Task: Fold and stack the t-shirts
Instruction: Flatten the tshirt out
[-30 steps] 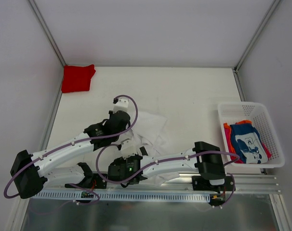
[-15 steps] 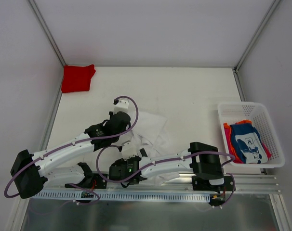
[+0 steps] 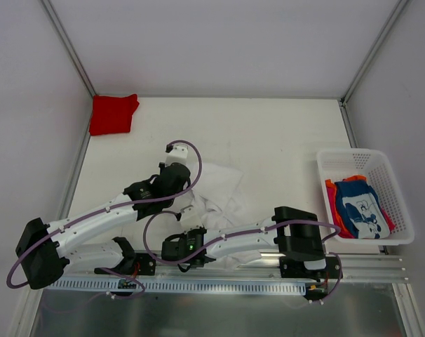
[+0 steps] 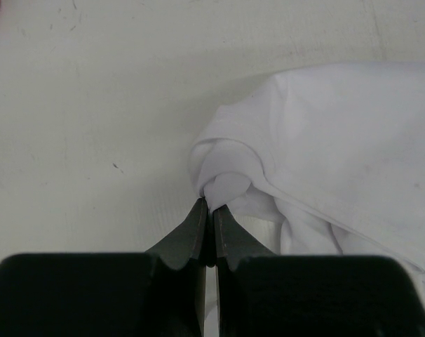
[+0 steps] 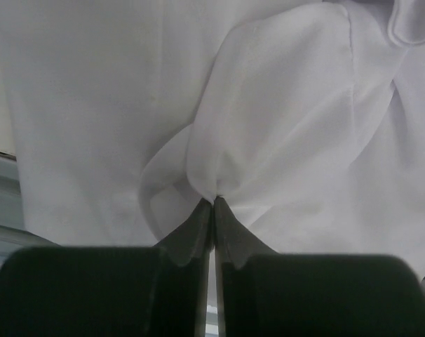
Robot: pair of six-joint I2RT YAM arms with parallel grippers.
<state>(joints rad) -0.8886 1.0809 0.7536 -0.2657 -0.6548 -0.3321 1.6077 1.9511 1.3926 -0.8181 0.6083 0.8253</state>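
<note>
— What is altered since the second before?
— The crumpled plain white cloth t-shirt (image 3: 223, 184) is barely displaced. Only the right arm is seen lowered slightly, its open gripper closed on the cloth.
— Where is the shirt found?
— It is heaped on the pale flat table (image 3: 282, 133), just ahead of the arm bases, between the two wrists.
— And the pincers?
— The left gripper (image 4: 210, 208) is closed tight on a rolled hem at the shirt's left edge. The right gripper (image 5: 212, 202) is pressed together on a gathered pucker of the same cloth.
— How is the cloth expected to handle?
— It is judged light, limp and shapeless: sagging is expected wherever it is unsupported, and thin folds may be lost from narrow tips. Hems, shoulders or corners are better taken than mid-panel.
— The rest?
— A folded red cloth tee (image 3: 113, 114) is laid at the far left corner. A blue tee with white print (image 3: 360, 203) and an orange-red tee (image 3: 330, 191) are kept in the white plastic mesh basket (image 3: 353, 154) at the right.
</note>
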